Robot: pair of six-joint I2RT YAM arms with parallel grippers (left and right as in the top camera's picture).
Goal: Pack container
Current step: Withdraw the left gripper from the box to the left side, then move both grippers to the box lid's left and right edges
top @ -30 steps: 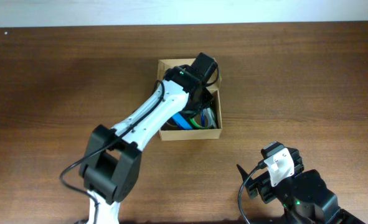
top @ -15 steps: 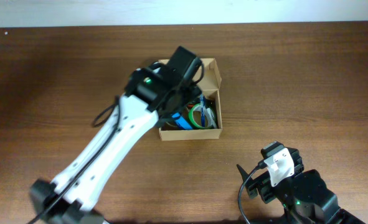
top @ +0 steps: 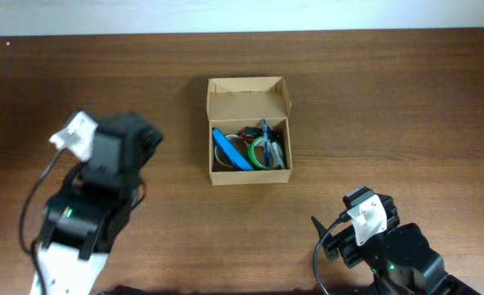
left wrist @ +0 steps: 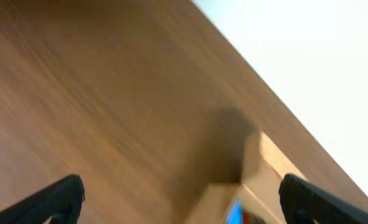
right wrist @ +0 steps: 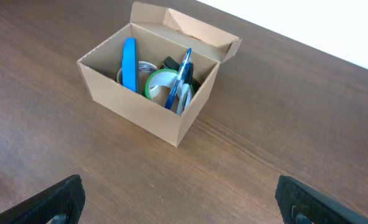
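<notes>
The container (top: 249,131) is a tan cardboard box in the middle of the table with its flap lid (top: 248,97) folded back. Inside it stand a flat blue packet (top: 231,149), a green tape ring (right wrist: 159,83) and a blue pen (right wrist: 179,77). My left gripper (left wrist: 184,208) is open and empty, well to the left of the box; its blurred view catches only a corner of the container (left wrist: 261,168). My right gripper (right wrist: 184,208) is open and empty above bare wood, with the container (right wrist: 134,102) ahead of it.
The left arm (top: 98,176) is over the table's left side, and the right arm (top: 385,246) sits at the front right. The table's far edge (top: 242,33) meets a white surface behind the box.
My left gripper has opened, lifted out of the box and swung back to the table's left side. The box contents are now uncovered. The right arm has not moved.
</notes>
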